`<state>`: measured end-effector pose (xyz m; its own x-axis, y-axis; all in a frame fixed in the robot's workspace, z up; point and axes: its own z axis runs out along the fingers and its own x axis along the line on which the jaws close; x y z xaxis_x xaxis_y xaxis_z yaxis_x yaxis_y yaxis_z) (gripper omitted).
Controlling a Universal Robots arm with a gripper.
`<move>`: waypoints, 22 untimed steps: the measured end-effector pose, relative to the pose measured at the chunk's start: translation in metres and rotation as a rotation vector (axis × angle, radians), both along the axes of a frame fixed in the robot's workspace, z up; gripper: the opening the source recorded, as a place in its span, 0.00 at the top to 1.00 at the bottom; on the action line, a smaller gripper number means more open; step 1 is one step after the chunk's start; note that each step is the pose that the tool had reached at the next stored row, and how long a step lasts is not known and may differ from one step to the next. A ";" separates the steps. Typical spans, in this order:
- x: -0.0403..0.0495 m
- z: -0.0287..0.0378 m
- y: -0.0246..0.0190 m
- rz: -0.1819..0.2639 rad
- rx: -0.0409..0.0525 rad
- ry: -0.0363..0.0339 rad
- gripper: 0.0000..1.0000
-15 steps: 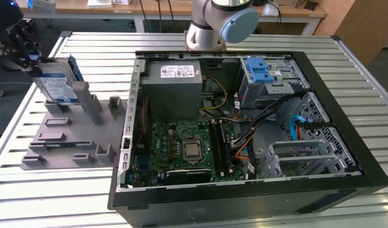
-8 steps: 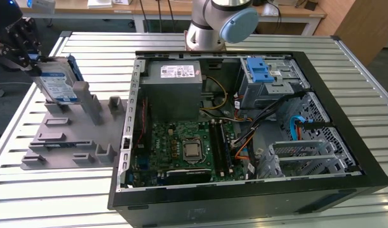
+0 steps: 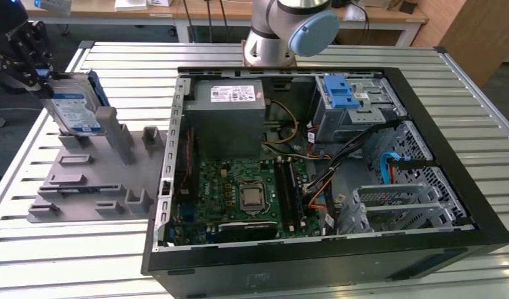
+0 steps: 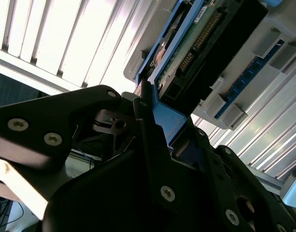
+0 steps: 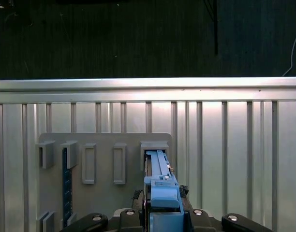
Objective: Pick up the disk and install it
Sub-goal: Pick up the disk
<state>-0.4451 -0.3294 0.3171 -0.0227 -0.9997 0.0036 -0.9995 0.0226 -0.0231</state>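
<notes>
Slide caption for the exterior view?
Gripper grips the disk on edge at the grey fixture, beside the open computer case.

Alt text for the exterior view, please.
A robot gripper, at the exterior view's left, grips the disk, a blue-framed hard drive standing on edge at a grey holder tray. To the exterior view's right an open computer case lies on the slatted metal table.

My arm (image 3: 289, 28): base at the table (image 3: 88, 255)'s far edge. My gripper (image 3: 45, 78): high near its far corner on the exterior view's left, clamped on the disk (image 3: 74, 109).
</notes>
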 end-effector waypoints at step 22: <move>0.0000 0.0054 0.0000 0.000 0.0004 0.0001 0.64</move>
<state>-0.4452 -0.3294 0.3225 -0.0227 -0.9997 0.0032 -0.9995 0.0226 -0.0231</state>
